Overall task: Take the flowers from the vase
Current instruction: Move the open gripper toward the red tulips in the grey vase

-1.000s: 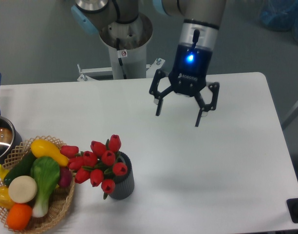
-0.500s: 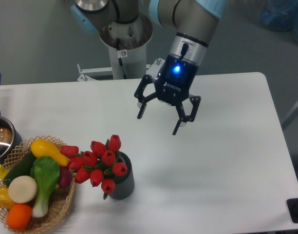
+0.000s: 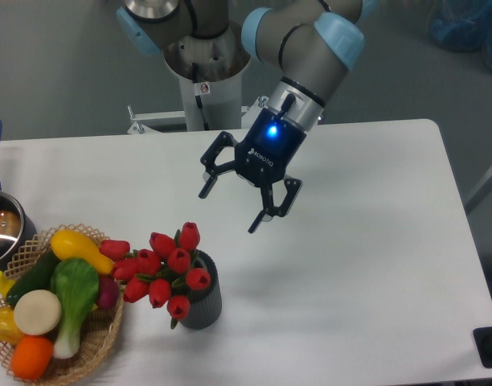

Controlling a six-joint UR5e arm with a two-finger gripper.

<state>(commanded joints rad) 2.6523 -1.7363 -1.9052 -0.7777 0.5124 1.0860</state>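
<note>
Since the earlier frames the two-finger black gripper (image 3: 228, 211) has travelled left and nearer across the table and tilted, its blue light now facing down-left toward the bunch; nothing else has shifted.

Fixed camera, only view. Fingers stand wide apart with nothing between them, hanging in the air above the white table (image 3: 375, 241). Gripper sits up and to the right of the bunch, apart from it, no contact.

Bunch of glossy red tulip buds with short green leaves (image 3: 161, 269) is still seated in the small dark grey ribbed cylindrical vase (image 3: 204, 305), near the front-left of the table. Buds spill left over the rim, wider than the vase, the leftmost one just beside the woven wicker basket of toy vegetables (image 3: 93, 346). Metal pot with blue handle (image 3: 1, 229) is at the far left edge, partly cut off.

Step in hand, as judged: approach, before any grasp. Task not begun in substance, flowers untouched.

Next move likely calls for more travel left and down to bring the open fingers around the cluster or the stems just above the rim, then closing. Risks: catching only one bud, tipping the light vase, or lifting vase with bunch if stems bind.
</note>
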